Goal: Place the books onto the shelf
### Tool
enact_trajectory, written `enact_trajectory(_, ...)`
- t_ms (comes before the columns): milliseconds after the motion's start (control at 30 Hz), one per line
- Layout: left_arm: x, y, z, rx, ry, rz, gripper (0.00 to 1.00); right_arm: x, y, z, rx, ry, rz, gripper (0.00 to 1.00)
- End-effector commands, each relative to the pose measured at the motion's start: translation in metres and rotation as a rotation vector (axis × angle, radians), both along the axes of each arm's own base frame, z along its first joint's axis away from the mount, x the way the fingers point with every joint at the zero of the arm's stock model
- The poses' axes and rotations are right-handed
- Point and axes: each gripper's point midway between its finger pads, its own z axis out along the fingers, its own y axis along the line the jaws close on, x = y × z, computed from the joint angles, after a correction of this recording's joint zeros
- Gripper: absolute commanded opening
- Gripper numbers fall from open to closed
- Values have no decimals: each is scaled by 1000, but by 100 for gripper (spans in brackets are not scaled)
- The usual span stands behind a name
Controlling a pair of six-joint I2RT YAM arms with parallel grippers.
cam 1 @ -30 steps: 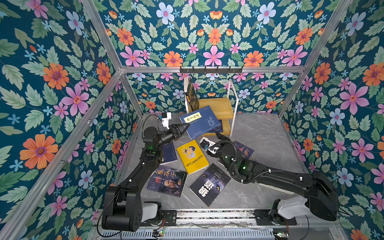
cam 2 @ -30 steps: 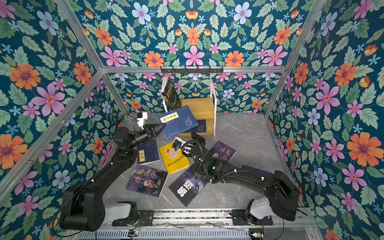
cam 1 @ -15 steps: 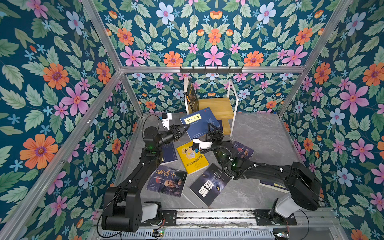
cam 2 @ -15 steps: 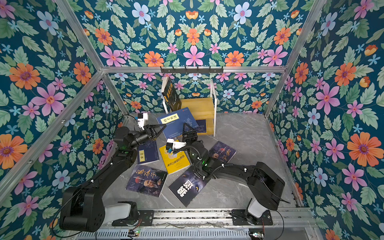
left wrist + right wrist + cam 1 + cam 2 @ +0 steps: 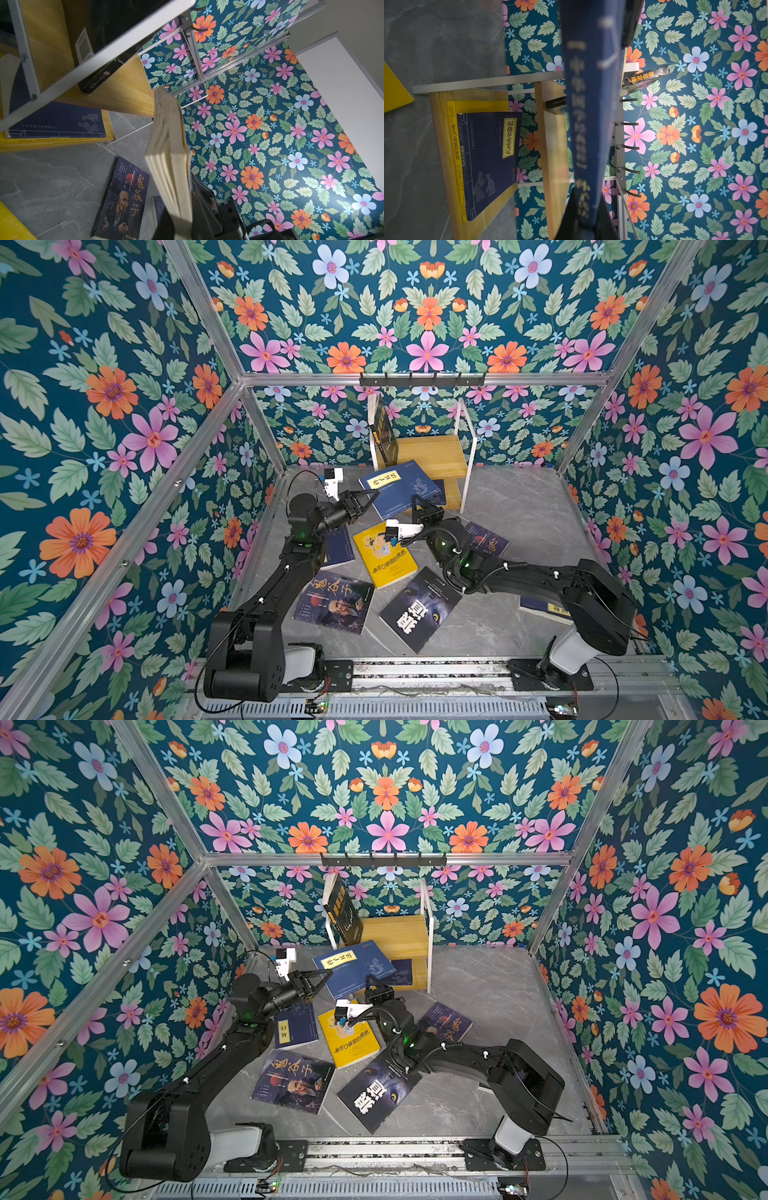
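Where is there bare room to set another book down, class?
Free: shelf's top board right of the leaning black book; grey tabletop right of the shelf. Crowded: lower board; mid-table, strewn with books under the held navy book.

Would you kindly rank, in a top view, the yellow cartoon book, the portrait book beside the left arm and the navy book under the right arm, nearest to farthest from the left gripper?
From the left gripper:
1. yellow cartoon book, centre, just in front.
2. portrait book, front left.
3. navy book, front right, under the right arm.

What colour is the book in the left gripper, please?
Navy book, yellow label; clearest in a top view.
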Motion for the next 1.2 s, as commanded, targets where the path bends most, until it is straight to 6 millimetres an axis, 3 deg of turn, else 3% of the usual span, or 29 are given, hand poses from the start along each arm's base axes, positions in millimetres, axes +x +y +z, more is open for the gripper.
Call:
enact_trajectory(0, 0, 0, 4, 20, -52, 1, 10, -1, -4, 5, 24, -19, -9, 0)
enact_trajectory(267, 8, 8, -3, 48, -41, 40, 55, -6, -17, -19, -2, 27, -43, 0)
enact_trajectory(467, 23, 37, -21, 166, -18, 164, 70, -16, -29, -42, -22, 93, -71, 0)
enact_trajectory(633, 31, 59, -50, 412, -18, 261, 89, -21, -39, -67, -41, 170, -96, 0)
enact_trajectory(733, 33, 74, -67, 517, -5, 318, 97, -22, -44, -82, -58, 222, -115, 0)
enact_trajectory(867, 29, 80, -77, 586, -30, 314, 100, -14, -54, -96, -71, 274, -170, 0)
enact_trajectory(1033, 32, 101, -92, 739, -18, 393, 100, 12, -69, -100, -60, 311, -271, 0)
enact_trajectory(1133, 34, 115, -92, 770, -2, 451, 100, 28, -77, -90, -42, 316, -321, 0)
enact_trajectory(1167, 35, 119, -94, 777, 10, 471, 100, 34, -78, -101, -64, 333, -337, 0)
